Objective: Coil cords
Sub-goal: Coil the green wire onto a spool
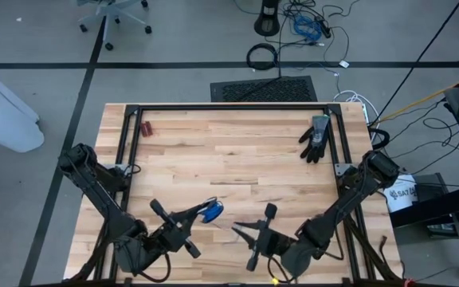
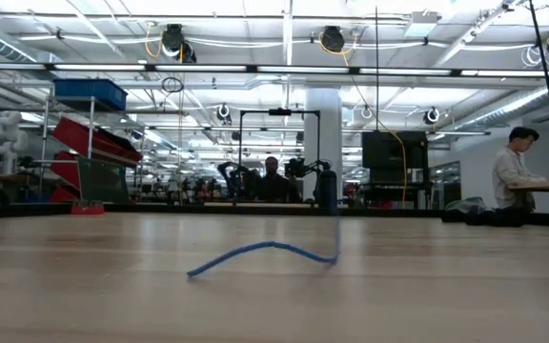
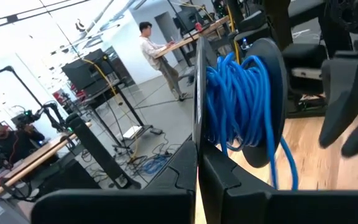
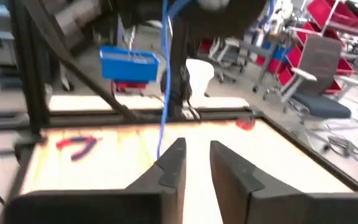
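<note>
Both arms reach in from the near edge of the table (image 1: pixel 237 151), elbows out toward the side rails, wrists turned in toward each other. Left gripper (image 1: pixel 200 213) sits at near-left centre, fingers (image 3: pixel 213 174) pressed together, gripping a dark round spool (image 3: pixel 263 102) that carries the cord (image 3: pixel 238 99): bright blue, wound in many loose untidy loops. From above the bundle shows as a small blue clump (image 1: pixel 211 210) right at the left fingertips. A free strand drops off the spool, lies across the wood as a low blue arch (image 2: pixel 265 251) and rises straight up at one end. Right gripper (image 1: pixel 244 232) is just beside it at near centre, pointing toward the left one; its fingers (image 4: pixel 173 165) stand slightly apart with a narrow gap and nothing between them, while the hanging blue strand (image 4: pixel 163 81) passes just beyond the tips, can't tell if touching. Black glove (image 1: pixel 316 137) lies at the far-right corner, a small red block (image 1: pixel 146 127) at the far-left, both well apart from the arms. In the room behind, a blue bin (image 4: pixel 129 64) sits on a stand, contents not readable; a person (image 2: pixel 515 176) stands at a bench.
</note>
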Controlling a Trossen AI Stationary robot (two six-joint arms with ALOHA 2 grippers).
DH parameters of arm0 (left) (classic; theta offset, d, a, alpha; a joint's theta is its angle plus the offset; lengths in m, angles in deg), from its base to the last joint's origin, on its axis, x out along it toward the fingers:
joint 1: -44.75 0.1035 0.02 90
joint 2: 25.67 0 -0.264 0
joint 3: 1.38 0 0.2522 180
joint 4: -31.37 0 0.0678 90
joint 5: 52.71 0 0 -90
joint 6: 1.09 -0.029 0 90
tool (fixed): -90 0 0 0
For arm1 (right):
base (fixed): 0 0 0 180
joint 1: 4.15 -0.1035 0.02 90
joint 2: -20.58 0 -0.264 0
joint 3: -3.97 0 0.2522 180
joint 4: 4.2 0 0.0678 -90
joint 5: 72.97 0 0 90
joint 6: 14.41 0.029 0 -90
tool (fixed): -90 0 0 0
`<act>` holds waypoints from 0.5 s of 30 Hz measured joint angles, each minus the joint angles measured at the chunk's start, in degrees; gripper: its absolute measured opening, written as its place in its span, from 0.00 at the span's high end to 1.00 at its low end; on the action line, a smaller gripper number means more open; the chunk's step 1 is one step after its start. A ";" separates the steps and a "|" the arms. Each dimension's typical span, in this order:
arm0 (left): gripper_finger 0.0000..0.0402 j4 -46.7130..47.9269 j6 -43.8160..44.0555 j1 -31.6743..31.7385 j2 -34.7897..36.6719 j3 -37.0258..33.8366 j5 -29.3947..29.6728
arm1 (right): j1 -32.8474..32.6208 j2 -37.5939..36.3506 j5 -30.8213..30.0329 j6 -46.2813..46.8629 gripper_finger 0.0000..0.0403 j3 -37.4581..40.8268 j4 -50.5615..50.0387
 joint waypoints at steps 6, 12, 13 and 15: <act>0.98 0.05 0.04 0.17 0.00 0.00 -0.01 | -0.46 -0.02 0.97 10.34 0.79 0.00 -12.77; 0.98 0.11 0.04 0.66 0.00 0.00 -0.03 | -0.66 1.00 4.05 12.49 0.74 0.00 -16.15; 0.98 0.11 0.06 0.78 0.00 0.00 -0.03 | -0.47 1.31 4.04 11.81 0.73 0.00 -16.13; 0.98 0.07 0.07 0.80 0.00 0.00 -0.03 | 0.36 2.10 4.03 10.37 0.71 0.00 -15.44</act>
